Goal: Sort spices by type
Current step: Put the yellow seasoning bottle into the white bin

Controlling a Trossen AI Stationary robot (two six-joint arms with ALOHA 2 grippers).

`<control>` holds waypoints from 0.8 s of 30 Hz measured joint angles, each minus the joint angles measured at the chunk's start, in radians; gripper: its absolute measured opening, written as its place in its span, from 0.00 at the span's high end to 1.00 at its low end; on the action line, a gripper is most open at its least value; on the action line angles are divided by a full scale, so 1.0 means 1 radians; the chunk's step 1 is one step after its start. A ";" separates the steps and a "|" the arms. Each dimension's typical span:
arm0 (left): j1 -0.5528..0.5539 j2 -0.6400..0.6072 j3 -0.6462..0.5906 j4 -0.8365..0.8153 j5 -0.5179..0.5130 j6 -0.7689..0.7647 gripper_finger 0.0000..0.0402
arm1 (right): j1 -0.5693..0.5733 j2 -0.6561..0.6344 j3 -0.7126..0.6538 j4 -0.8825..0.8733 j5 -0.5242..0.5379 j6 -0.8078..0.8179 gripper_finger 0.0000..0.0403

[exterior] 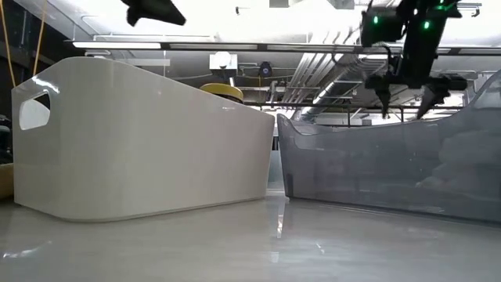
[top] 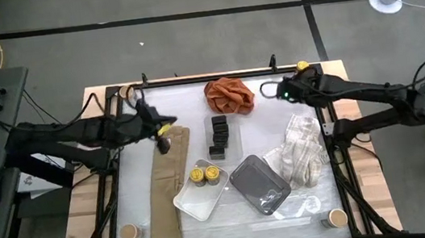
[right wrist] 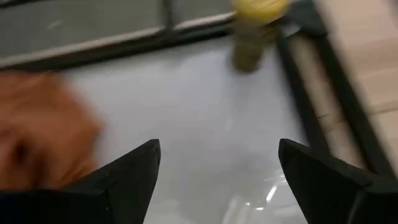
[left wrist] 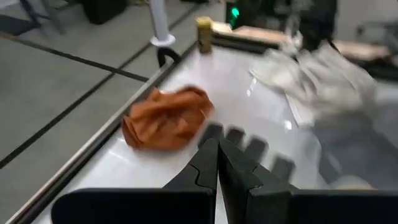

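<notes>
While black boxes cluster, yellow-lidded jars fill white tray.

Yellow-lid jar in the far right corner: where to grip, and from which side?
Grip the yellow-lid jar on its round body, below the lid. It stands upright in the corner with the table frame on two sides, so come from the table's middle. The right gripper, open, faces it; the left gripper waits, shut.

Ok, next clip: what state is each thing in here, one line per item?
Left gripper: shut, empty, above the tan cloth.
Right gripper: open, empty, near the yellow-lidded corner jar.
White tray: holds two yellow-lidded jars.
Grey tray: empty.
Black boxes: grouped, inside a clear tray.
</notes>
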 joint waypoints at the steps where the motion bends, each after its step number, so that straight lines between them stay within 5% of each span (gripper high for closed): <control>1: 0.024 0.017 0.000 0.044 0.010 -0.002 1.00 | -0.038 0.000 -0.009 0.001 0.023 0.000 0.20; 7: 0.139 0.128 0.000 0.272 0.111 -0.066 1.00 | -0.211 0.007 -0.027 0.137 0.133 -0.097 0.20; 13: 0.190 0.195 0.000 0.348 0.184 -0.079 1.00 | -0.317 0.007 -0.015 0.228 0.090 -0.263 0.26; 16: 0.224 0.203 0.000 0.347 0.186 -0.040 1.00 | -0.348 0.007 -0.014 0.223 0.087 -0.263 0.43; 21: 0.302 0.155 0.000 0.362 0.222 0.018 1.00 | -0.357 0.022 -0.014 0.279 0.132 -0.267 0.93; 24: 0.365 0.109 0.001 0.379 0.260 0.088 1.00 | -0.358 0.054 -0.012 0.309 0.167 -0.219 0.95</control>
